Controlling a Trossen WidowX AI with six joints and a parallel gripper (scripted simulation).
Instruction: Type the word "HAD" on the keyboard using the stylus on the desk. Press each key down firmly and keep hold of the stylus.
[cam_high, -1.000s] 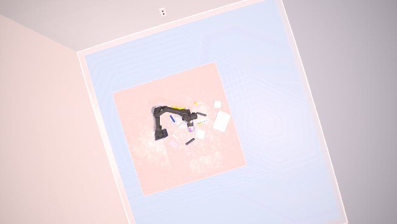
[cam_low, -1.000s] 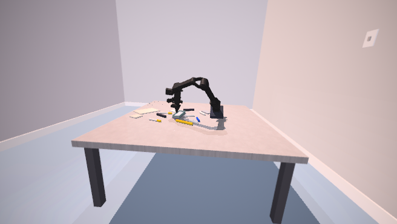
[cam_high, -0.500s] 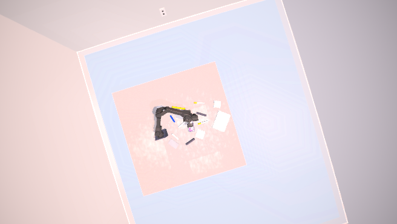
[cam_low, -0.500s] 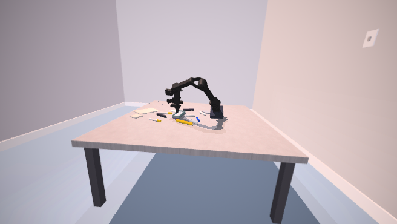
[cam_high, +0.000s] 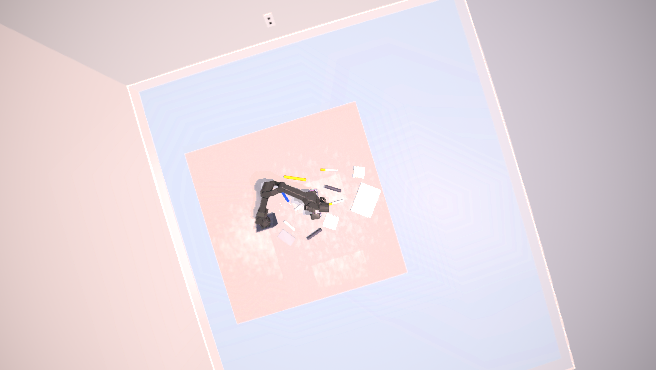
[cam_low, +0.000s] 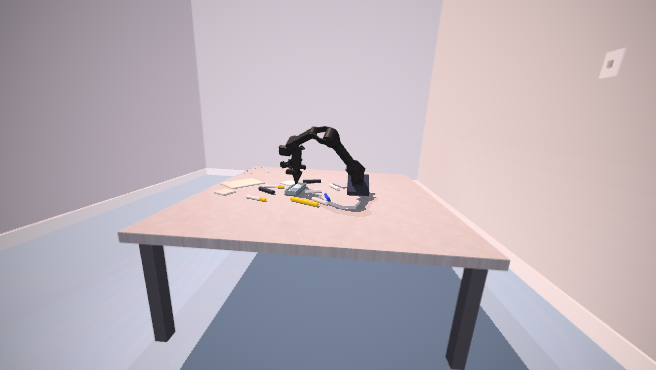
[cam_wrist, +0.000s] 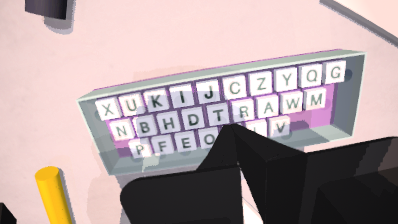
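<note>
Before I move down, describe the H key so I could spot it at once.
On the table, below the closed hand, lies a small grey-rimmed keyboard with white keys on purple. In the wrist view, the H key is in the middle row, third from the left end. It sits between B and D, not in the usual layout.

Tool (cam_wrist: 235, 131), shut on nothing, points down over keyboard (cam_wrist: 350, 100); tip hides bottom-row keys near middle. Keyboard walls rise around keys on all sides. Yellow cylinder (cam_wrist: 50, 192) lies just beside keyboard's left-front corner, blocking low approach there. Dark block (cam_wrist: 47, 7) well apart, beyond left end. White sheet edge (cam_wrist: 365, 15) beyond right end. Tabletop (cam_wrist: 150, 40) behind keyboard bare between these. In exterior view, pens and pads crowd tabletop around keyboard; near half of tabletop open.
</note>
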